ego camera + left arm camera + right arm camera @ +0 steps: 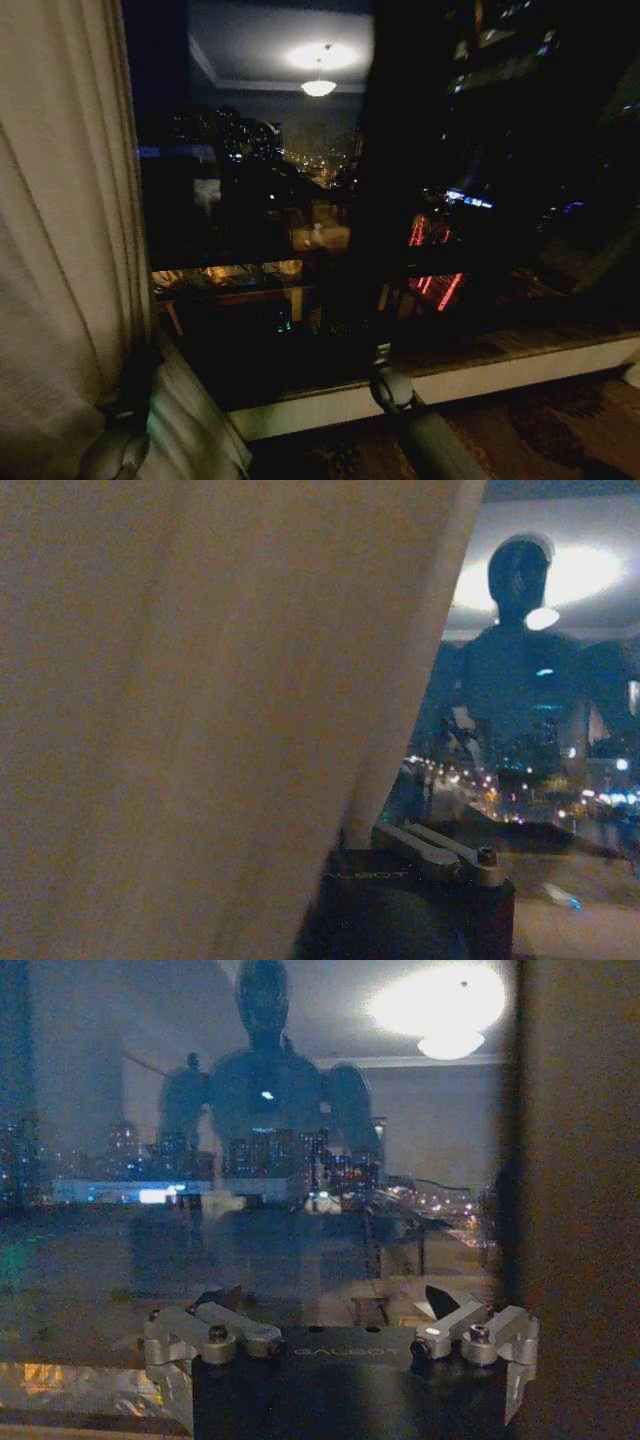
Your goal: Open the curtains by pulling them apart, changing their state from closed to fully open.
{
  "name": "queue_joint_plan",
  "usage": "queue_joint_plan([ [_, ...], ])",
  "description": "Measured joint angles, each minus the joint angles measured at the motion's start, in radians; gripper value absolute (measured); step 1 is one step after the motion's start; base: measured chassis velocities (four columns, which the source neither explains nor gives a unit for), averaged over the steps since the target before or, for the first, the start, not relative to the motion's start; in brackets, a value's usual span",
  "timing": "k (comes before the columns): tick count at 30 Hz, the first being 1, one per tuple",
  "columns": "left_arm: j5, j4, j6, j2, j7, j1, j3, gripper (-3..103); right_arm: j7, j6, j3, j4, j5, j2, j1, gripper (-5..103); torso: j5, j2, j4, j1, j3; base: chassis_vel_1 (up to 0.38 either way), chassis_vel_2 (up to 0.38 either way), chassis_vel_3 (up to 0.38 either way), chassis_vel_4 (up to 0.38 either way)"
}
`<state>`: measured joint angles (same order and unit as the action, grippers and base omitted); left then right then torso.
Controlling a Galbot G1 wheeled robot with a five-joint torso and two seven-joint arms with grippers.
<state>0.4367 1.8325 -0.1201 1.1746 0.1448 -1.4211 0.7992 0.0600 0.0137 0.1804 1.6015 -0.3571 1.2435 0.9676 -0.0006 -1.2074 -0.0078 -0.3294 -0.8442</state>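
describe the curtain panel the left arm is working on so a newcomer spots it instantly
Start at the big dark night window with city lights. At its left edge hangs the curtain, a tall pleated cream-white panel bunched aside, with the left gripper low against it. It is the one pale thing beside black glass.

Dark window (pixel 300 200) — patterned carpet (pixel 540 430)

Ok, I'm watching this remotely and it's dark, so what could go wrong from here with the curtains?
1. The right gripper, open and empty, points straight at the window glass just above the sill; pushing forward could knock the pane.
2. The curtain is bunched against the left gripper; pulling further sideways might snag or strain the fabric.
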Motion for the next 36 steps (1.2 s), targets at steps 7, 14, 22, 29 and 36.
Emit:
queue_joint_plan([
  [7, 0.0, 0.002, -0.009, -0.001, 0.002, -0.016, 0.016, 0, 0.0, 0.0, 0.0, 0.0, 0.0, 0.0, 0.0, 100, 0.0, 0.0, 0.0002, 0.0, 0.0, 0.121, 0.083, -0.09, -0.1],
  [14, 0.001, 0.011, -0.011, 0.0, 0.001, -0.024, 0.02, 0, 0.0, 0.0, 0.001, 0.0, 0.0, -0.001, 0.0, 100, 0.0009, 0.0, -0.0006, 0.0, 0.0, -0.051, -0.027, 0.031, 0.022],
  [22, -0.006, 0.014, -0.011, 0.005, 0.001, -0.027, 0.022, 0, 0.0, 0.0, 0.0, 0.0, 0.0, 0.0, 0.0, 100, 0.0001, 0.0, -0.0001, 0.0, 0.0, -0.001, 0.01, -0.001, -0.006],
  [29, -0.014, 0.011, -0.01, 0.011, 0.001, -0.026, 0.02, 0, 0.0, 0.0, 0.0, 0.0, 0.0, 0.0, 0.0, 100, 0.0006, 0.0, -0.0004, 0.0, 0.0, 0.078, 0.061, -0.078, -0.07],
  [36, -0.02, 0.007, -0.01, 0.017, 0.0, -0.025, 0.019, 0, 0.0, 0.0, 0.0, 0.0, 0.0, 0.0, 0.0, 100, -0.0001, 0.0, -0.0001, 0.0, 0.0, 0.128, 0.135, -0.131, -0.132],
])
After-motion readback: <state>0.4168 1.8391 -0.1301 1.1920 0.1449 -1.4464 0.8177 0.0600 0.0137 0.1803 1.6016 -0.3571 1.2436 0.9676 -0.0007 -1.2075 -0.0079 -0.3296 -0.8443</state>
